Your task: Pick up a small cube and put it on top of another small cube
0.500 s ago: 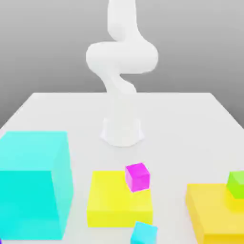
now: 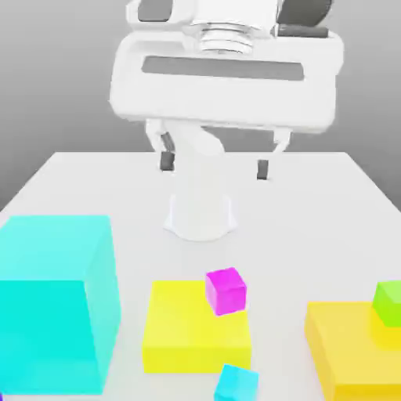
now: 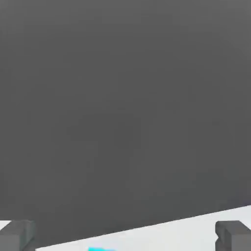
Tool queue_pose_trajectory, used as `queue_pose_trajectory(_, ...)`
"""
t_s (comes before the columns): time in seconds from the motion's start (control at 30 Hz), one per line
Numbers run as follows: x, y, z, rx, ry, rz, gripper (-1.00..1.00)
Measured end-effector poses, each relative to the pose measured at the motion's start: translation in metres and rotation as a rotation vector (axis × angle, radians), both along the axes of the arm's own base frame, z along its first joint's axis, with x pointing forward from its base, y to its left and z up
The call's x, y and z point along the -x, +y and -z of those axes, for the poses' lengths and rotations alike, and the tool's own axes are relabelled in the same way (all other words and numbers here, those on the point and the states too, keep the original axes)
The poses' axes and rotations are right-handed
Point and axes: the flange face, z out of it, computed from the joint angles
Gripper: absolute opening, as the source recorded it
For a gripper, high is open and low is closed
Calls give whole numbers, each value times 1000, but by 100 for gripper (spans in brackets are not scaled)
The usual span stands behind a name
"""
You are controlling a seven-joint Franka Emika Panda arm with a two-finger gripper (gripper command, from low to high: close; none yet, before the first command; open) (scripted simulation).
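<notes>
Since the earlier frame, our gripper [image 2: 213, 163] has swung into view, fingers spread and empty, high above the table [image 2: 313, 196].

Left to right: large cyan block [image 2: 51, 301], yellow slab [image 2: 184, 333] bearing the magenta cube [image 2: 225, 290], small cyan cube [image 2: 236, 384] at the front edge, green cube [image 2: 387, 302]. We judge the approach begun; descent looks unobstructed.

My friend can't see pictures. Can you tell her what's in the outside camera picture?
A white robot gripper hangs open high above a white table, holding nothing. Below sit a big cyan cube, a small magenta cube on a flat yellow block, a small cyan cube, and a small green cube on another yellow block.
</notes>
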Motion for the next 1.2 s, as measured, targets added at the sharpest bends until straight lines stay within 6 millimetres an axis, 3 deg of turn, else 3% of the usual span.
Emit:
queue_pose_trajectory(0.2, -10, 9, 109, -40, 149, 55, 0)
queue_pose_trajectory(0.4, 3, 23, 214, -99, 297, 112, 0)
queue_pose_trajectory(0.57, 7, 26, 285, -112, 323, 123, 0)
queue_pose_trajectory(0.6, 7, 26, 293, -112, 324, 123, -100)
queue_pose_trajectory(0.8, 7, 26, 297, -112, 323, 122, -100)
queue_pose_trajectory(0.87, 7, 26, 283, -113, 322, 123, -100)
queue_pose_trajectory(0.97, 7, 26, 246, -113, 323, 123, -100)
queue_pose_trajectory(1.0, 8, 37, 232, -110, 324, 99, -100)
queue_pose_trajectory(1.1, 21, 111, 193, -87, 329, -73, -100)
queue_pose_trajectory(1.2, 51, 186, 158, -58, 336, -257, -100)
